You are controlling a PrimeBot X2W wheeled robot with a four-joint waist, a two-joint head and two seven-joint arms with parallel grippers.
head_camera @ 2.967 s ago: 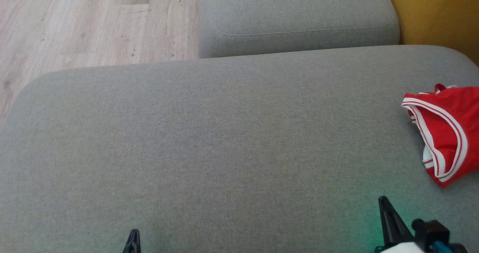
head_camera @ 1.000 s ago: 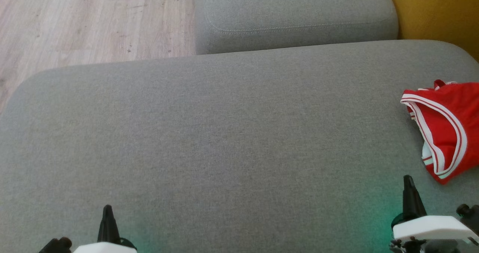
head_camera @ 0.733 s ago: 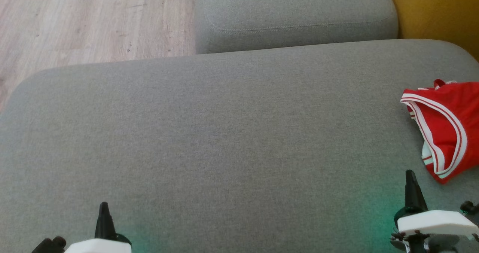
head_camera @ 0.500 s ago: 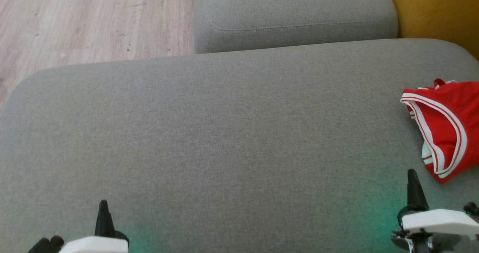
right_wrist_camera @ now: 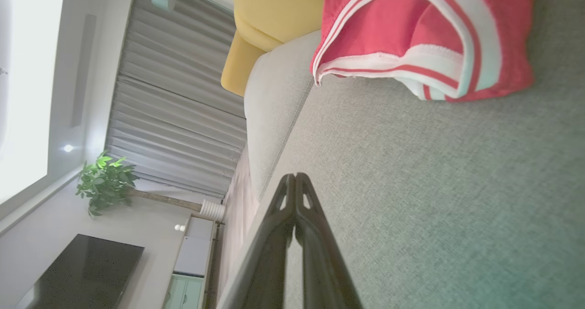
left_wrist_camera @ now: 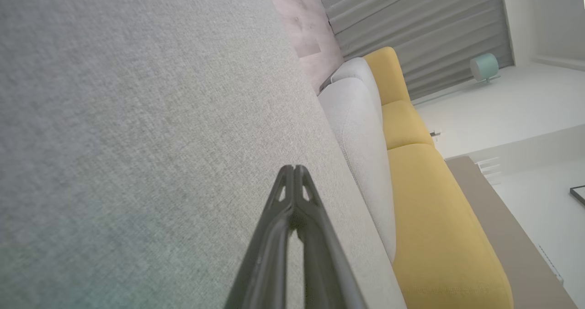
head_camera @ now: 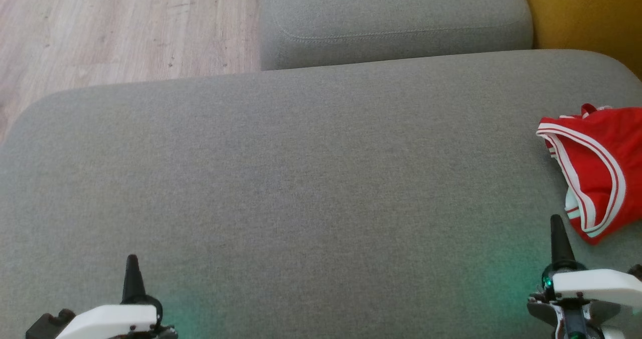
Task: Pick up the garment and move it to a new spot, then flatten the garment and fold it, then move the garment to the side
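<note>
The left gripper (head_camera: 132, 268) is sitting at the lower left of the head view and the right gripper (head_camera: 556, 227) at the lower right. Each one's two long dark fingers are pressed together into a single point, with nothing between them. Both are pointing away from the robot, low over a broad grey sofa cushion (head_camera: 311, 178), their white wrist casings just showing at the bottom edge. The wrist views are looking along the fingers nearly level with the fabric, so the arms appear to be held low and drawn in close to the body, one at each side. Whether the fingertips are touching the cushion cannot be told. The garment (head_camera: 599, 171), red with white striped trim, is lying in a compact doubled-over bundle at the far right edge of the cushion, near the right gripper's tip but apart from it, and running out of the frame. This scene is fitting two stages equally: the garment waiting in a heap to be collected, or the garment already folded and set aside with the arms resting. The pictures are not settling which, so no next move can be named; the right gripper is simply the nearer one. Beyond the cushion are a second grey cushion (head_camera: 391, 18), pale wood floor (head_camera: 115, 28) and a yellow seat (head_camera: 587, 13).
</note>
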